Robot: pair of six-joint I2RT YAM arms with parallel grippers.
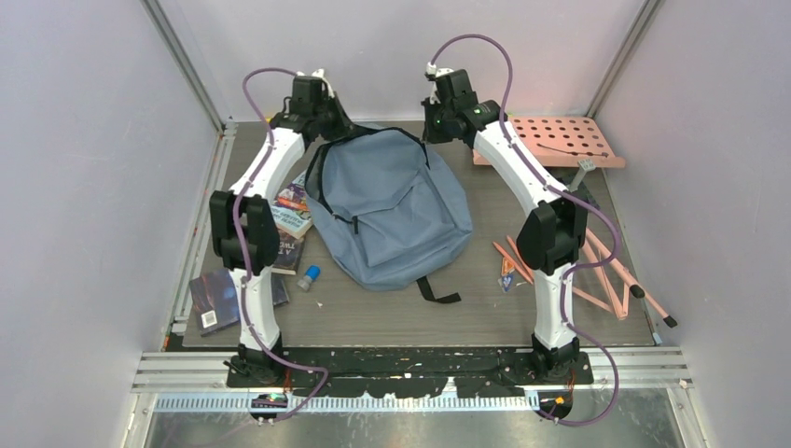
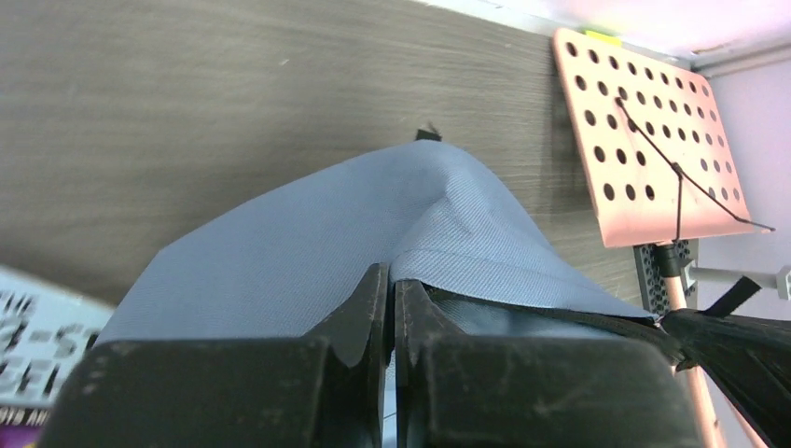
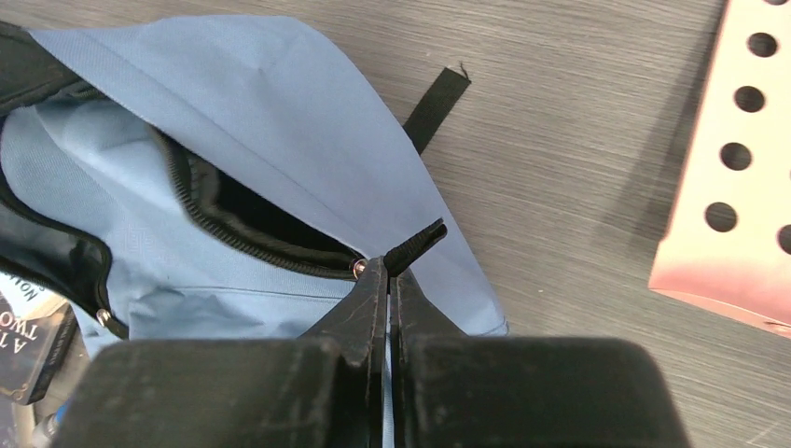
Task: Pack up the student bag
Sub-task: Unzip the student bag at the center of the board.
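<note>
The student bag (image 1: pixel 392 210) is at the table's centre, top held up toward the far edge; its main zip (image 3: pixel 252 219) is seen partly parted, and nothing can be made out inside. The left gripper (image 2: pixel 392 280) is clamped on the fabric rim at the far-left corner, and the right gripper (image 3: pixel 388 273) is pinched on the zip pull (image 3: pixel 417 245) at the far right. Packing is judged barely begun: books (image 1: pixel 291 219) are stacked just beside the bag's left flank and a small orange-and-blue item is on the right, all outside
</note>
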